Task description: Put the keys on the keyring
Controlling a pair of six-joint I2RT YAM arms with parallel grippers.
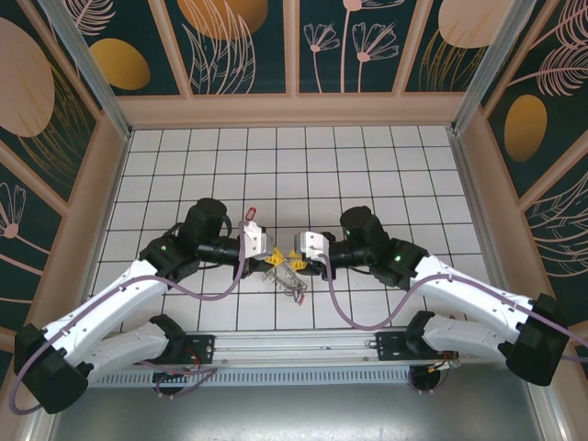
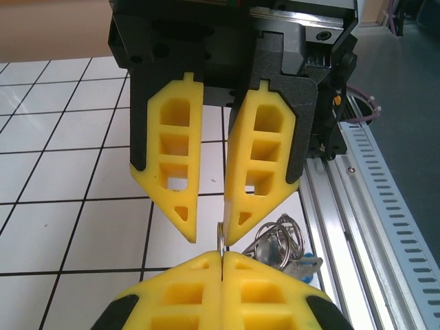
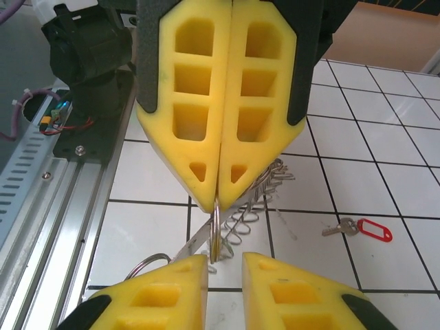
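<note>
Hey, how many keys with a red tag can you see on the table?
1. The red-tagged key lies alone on a white tile, beyond the left gripper. Others may be hidden in the keyring tangle that gripper pinches.

The keyring [image 3: 216, 237] stood on edge between the facing left gripper [image 3: 217, 201] and right gripper [image 3: 224, 265]; a key [image 3: 344, 226] lay on the table [image 3: 357, 158] behind them.

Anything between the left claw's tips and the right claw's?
A thin metal ring, pinched edge-on by the shut left claw, stands in the open gap of the right claw. Clearest in the right wrist view.
</note>
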